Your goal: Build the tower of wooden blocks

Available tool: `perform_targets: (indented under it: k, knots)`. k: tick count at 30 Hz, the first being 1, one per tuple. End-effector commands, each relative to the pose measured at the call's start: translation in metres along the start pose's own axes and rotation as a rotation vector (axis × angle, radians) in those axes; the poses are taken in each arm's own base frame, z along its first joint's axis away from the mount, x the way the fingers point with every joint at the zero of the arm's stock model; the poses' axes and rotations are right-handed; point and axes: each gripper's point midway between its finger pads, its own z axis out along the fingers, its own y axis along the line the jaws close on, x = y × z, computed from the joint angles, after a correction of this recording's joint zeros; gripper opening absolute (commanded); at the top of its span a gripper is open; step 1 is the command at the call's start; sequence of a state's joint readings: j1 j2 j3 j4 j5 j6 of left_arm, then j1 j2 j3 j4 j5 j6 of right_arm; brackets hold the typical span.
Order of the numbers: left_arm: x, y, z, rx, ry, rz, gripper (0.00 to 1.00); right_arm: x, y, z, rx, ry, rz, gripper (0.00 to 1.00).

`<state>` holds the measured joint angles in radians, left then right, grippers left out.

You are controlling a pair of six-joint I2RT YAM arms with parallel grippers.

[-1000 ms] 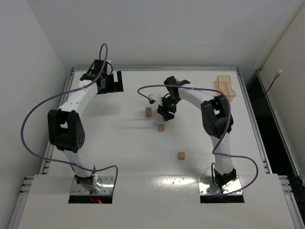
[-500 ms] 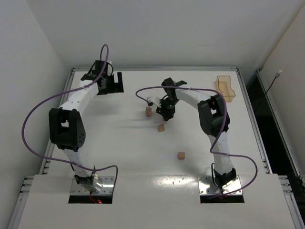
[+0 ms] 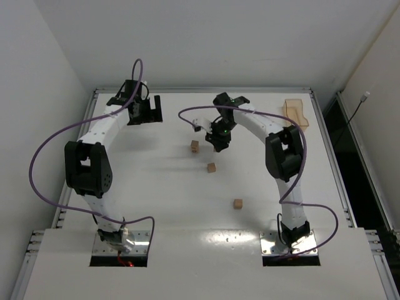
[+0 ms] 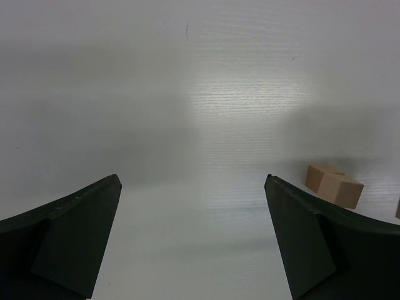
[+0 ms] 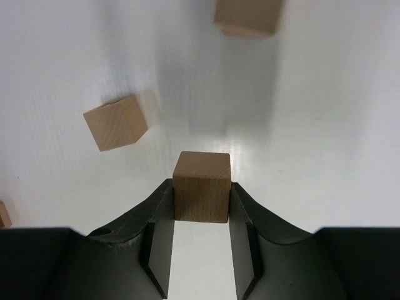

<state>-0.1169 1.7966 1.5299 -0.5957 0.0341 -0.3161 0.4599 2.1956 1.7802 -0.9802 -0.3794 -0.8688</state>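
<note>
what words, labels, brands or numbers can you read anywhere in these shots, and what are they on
None: no text can be read in any view.
The light tan wooden cube in the right gripper and the loose tan cubes have bare faces.
The translucent orange plastic tray, the white table and the left gripper show no lettering.
</note>
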Motion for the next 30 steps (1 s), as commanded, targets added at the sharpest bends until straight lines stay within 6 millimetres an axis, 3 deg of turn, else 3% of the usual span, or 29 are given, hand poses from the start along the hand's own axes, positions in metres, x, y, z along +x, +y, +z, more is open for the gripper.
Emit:
perform_targets:
  k: [1, 11, 23, 30]
  knots:
    - [-0.008, 0.001, -0.003, 0.012, -0.029, -0.007, 1.0, -0.044, -0.006, -0.062, 0.051, -0.109, -0.087, 0.0]
    - [-0.008, 0.001, -0.003, 0.012, -0.029, -0.007, 1.0, -0.077, -0.021, -0.072, 0.06, -0.155, -0.107, 0.0]
    - [-0.013, 0.006, -0.005, -0.001, -0.042, -0.014, 1.0, -0.109, -0.018, -0.058, 0.06, -0.18, -0.115, 0.0]
    - [-0.014, 0.012, -0.005, -0.016, -0.046, -0.021, 1.0, -0.116, -0.015, -0.04, 0.063, -0.147, -0.116, 0.0]
